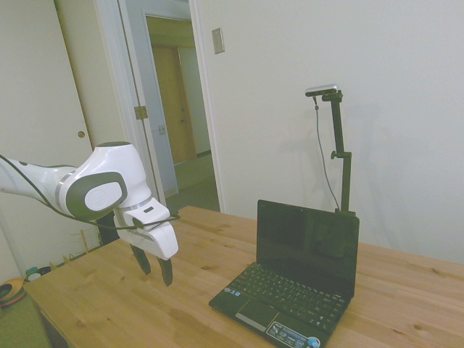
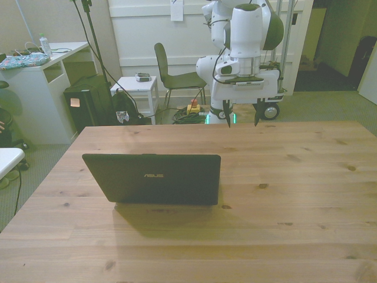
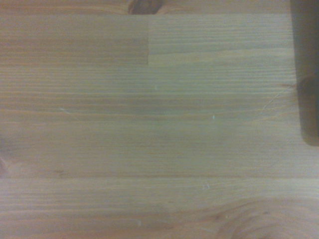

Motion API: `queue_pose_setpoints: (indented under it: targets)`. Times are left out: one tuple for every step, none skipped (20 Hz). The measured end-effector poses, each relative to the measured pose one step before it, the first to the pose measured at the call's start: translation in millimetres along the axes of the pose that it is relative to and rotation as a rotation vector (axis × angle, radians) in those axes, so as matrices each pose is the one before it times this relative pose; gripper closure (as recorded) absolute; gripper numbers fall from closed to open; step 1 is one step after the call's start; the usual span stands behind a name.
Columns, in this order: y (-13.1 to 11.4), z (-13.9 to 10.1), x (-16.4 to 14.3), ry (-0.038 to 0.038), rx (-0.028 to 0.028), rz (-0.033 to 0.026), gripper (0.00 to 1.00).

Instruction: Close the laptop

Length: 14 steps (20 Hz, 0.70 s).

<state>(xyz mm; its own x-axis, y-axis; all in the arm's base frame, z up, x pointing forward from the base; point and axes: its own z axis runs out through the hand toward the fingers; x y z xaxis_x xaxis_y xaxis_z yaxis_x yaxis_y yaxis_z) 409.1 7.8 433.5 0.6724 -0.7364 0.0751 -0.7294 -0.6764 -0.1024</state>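
Observation:
The small black laptop (image 1: 293,286) stands open on the wooden table (image 1: 130,304), its screen upright and its keyboard and stickered palm rest showing in the side view. From the front view I see only the back of the laptop's lid (image 2: 154,178) with a small silver logo. My gripper (image 1: 157,268) hangs above the table to the left of the laptop in the side view, well apart from it. In the front view the gripper (image 2: 241,115) is open, its two dark fingers spread wide, holding nothing. The wrist view shows bare wood and a dark shape at the right edge.
Beyond the table's far edge (image 2: 235,125) stand a green chair (image 2: 177,76), a small white side table (image 2: 136,88) and a white desk (image 2: 35,82). An open doorway (image 1: 177,109) lies behind the table in the side view.

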Motion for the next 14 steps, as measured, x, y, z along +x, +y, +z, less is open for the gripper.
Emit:
queue_pose_setpoints:
  targets:
    - [0.06, 0.41, 0.27, 0.00028, -0.00161, -0.00135, 0.0]
    - [0.85, 0.67, 0.93, 0.00064, -0.00298, -0.00547, 0.0]
    - [0.36, 1.24, -0.03, 0.00117, -0.00457, -0.00248, 0.0]
    - [0.32, 0.98, -0.04, 0.0024, -0.0024, -0.002, 0.0]
    - [-0.59, -0.75, 1.15, 0.01355, 0.00375, -0.00303, 0.0]
    - [-0.13, -2.5, 2.94, 0.0245, 0.00248, -0.00276, 0.0]
    - [0.54, -3.28, 3.66, 0.01868, 0.00025, 0.0017, 0.0]
    - [0.45, -5.07, 4.77, 0.01824, -0.00095, 0.00172, 0.0]
    - [-0.24, -8.31, 7.48, 0.02475, 0.00299, 0.00242, 0.0]
    - [-0.29, -10.32, 9.32, 0.02114, 0.01092, 0.00901, 0.0]
    - [0.53, -10.7, 10.88, 0.02309, 0.01112, 0.01112, 0.0]
    - [1.84, -10.63, 12.7, 0.02375, 0.00629, 0.01146, 0.0]
    - [2.31, -9.32, 12.25, 0.01373, 0.0065, 0.01525, 0.0]
    - [1.57, -8.45, 11.57, 0.00749, 0.00472, 0.0142, 0.0]
